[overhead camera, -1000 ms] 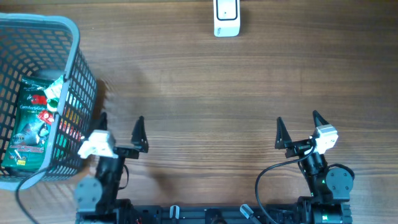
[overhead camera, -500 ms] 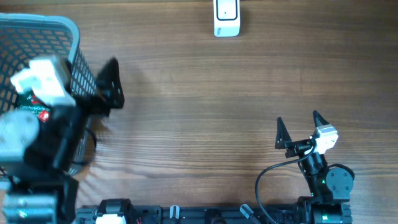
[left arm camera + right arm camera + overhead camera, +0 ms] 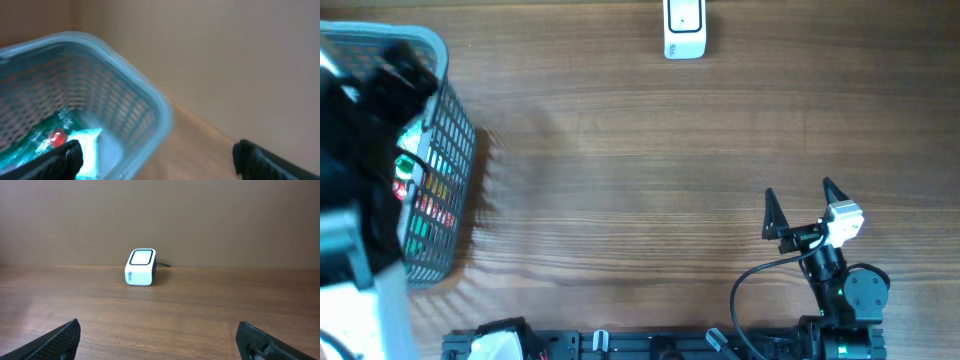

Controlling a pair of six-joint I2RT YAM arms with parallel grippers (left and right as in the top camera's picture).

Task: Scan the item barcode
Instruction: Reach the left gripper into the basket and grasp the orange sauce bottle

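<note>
The item, a green packet with red print (image 3: 45, 142), lies inside the grey mesh basket (image 3: 125, 65) at the table's left (image 3: 445, 150). From overhead only a bit of the packet (image 3: 408, 165) shows beside my blurred left arm (image 3: 355, 190), which hangs over the basket. In the left wrist view my left gripper (image 3: 160, 160) is open above the basket's near rim, with nothing between its fingers. The white barcode scanner (image 3: 684, 28) stands at the far middle edge and faces the right wrist camera (image 3: 140, 267). My right gripper (image 3: 800, 192) stands open and empty at the front right (image 3: 160, 342).
Bare wooden tabletop (image 3: 640, 150) stretches between the basket, the scanner and my right arm. A black cable (image 3: 750, 285) loops beside the right arm's base.
My left arm has swung from the table's front edge up and to the left, over the basket, and is blurred with motion. The right arm has not moved.
</note>
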